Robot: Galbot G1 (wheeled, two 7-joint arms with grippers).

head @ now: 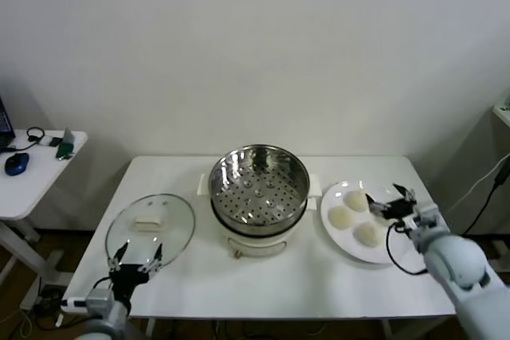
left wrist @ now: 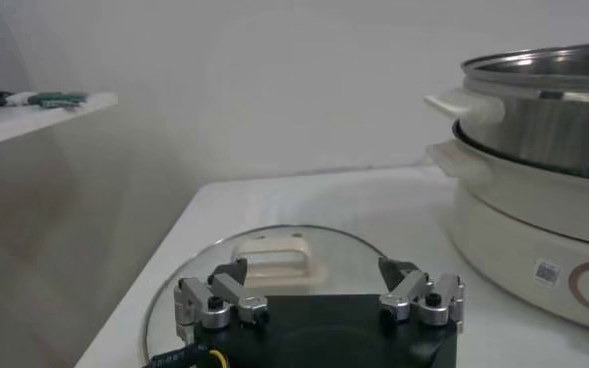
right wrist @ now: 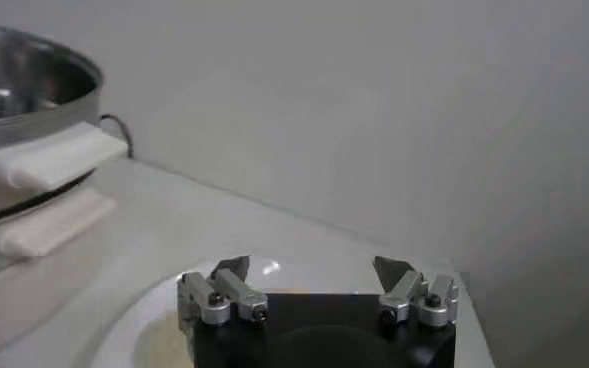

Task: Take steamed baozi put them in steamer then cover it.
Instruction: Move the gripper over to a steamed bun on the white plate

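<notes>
- Right gripper [head: 396, 201]: fingers spread, empty, over plate [head: 344, 238] edge.
- Four steamed baozi [head: 355, 201] on plate.
- Steamer [head: 258, 185] uncovered, tabletop [head: 319, 280] centre.
- Cover [head: 151, 227] flat, left of steamer.
- Left gripper [head: 135, 260]: fingers spread, empty, beside cover.

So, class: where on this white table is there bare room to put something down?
Bare table runs along the near edge in front of the steamer, between the cover and the plate. The plate is crowded: four baozi and the right gripper.
</notes>
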